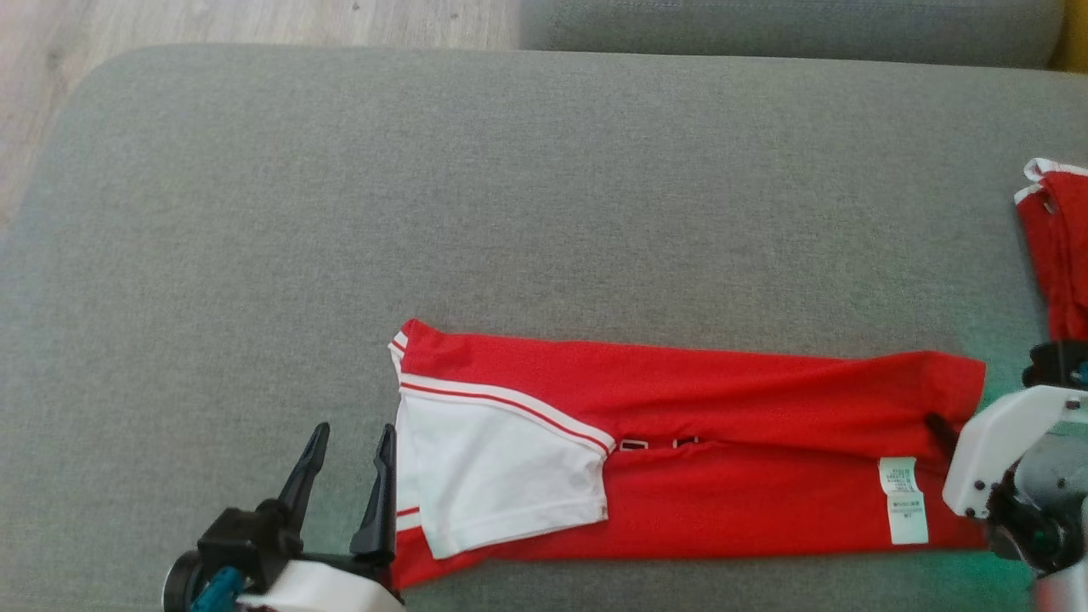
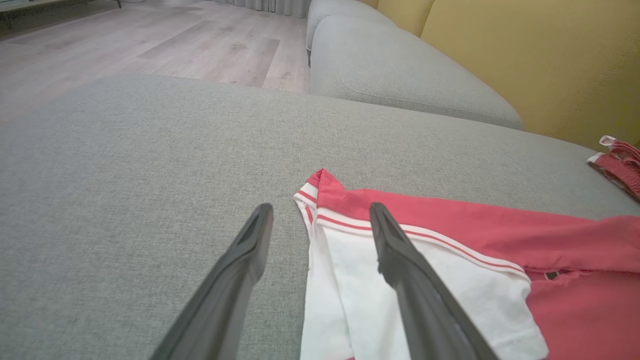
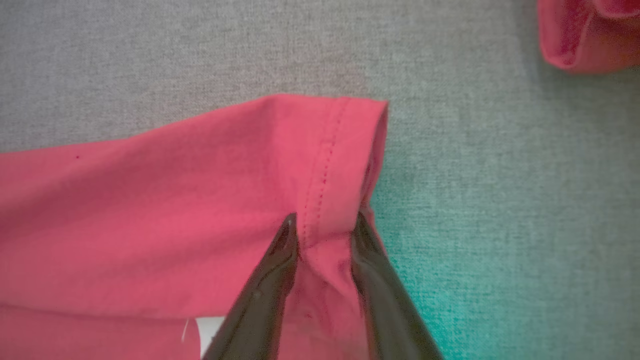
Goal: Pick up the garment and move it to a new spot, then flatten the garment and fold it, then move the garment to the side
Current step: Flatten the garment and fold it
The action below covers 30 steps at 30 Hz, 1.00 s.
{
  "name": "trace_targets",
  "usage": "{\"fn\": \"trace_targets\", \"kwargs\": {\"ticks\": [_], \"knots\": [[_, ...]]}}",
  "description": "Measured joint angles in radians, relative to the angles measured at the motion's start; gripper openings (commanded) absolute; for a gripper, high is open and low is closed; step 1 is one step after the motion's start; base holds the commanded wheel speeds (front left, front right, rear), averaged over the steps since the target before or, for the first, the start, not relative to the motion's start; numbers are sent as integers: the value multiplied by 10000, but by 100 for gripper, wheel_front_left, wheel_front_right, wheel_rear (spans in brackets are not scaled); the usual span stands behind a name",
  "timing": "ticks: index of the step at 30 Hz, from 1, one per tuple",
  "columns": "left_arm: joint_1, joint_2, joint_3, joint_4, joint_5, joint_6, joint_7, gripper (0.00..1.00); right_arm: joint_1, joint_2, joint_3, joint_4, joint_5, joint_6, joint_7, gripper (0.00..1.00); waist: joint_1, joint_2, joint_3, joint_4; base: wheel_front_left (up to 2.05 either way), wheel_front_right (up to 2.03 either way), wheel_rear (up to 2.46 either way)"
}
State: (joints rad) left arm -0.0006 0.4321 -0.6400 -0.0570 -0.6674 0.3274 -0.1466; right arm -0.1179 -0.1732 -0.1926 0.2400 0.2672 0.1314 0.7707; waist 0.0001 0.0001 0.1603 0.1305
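Note:
The garment (image 1: 722, 399) is a red shirt with a white, red-striped sleeve, folded into a long band on the grey cushion (image 1: 425, 212). My left gripper (image 1: 354, 429) stands open at its left end. In the left wrist view, one finger (image 2: 415, 280) of the left gripper (image 2: 321, 209) lies over the white sleeve of the garment (image 2: 450, 220) and the other over bare cushion. My right gripper (image 1: 943, 429) is at the right-hand hem. In the right wrist view, the right gripper (image 3: 325, 217) is closing its fingers on a ridge of the hem of the garment (image 3: 200, 200).
A second red and white garment (image 1: 1058, 246) lies bunched at the cushion's right edge. Another grey cushion (image 1: 765, 25) sits beyond the far edge, with wooden floor (image 1: 170, 25) at the far left. A yellow backrest (image 2: 550, 60) rises to the right.

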Motion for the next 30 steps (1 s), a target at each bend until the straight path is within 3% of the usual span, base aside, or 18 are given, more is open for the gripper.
{"fn": "trace_targets", "kwargs": {"ticks": [3,5,15,24,30], "knots": [[-14,31,15,-67,0,27,2,100,-118,0,92,44,0,0,56,29,0,0,57,-52,0,0,0],[-58,35,15,-88,0,29,2,100,-209,0,173,71,2,0,52,0,0,0,88,-92,0,0,0],[-192,25,-10,-88,-2,69,17,100,-366,-2,500,-337,518,0,-332,0,0,0,-52,-346,0,0,0],[-187,8,-36,-75,-2,69,2,100,-85,-522,-500,-1570,690,0,-201,0,-1,0,-421,-808,0,0,0],[-176,-54,21,-6,-132,73,-138,100,391,-194,-541,-2357,1346,0,157,0,-1,0,-706,-1057,0,0,0]]}}
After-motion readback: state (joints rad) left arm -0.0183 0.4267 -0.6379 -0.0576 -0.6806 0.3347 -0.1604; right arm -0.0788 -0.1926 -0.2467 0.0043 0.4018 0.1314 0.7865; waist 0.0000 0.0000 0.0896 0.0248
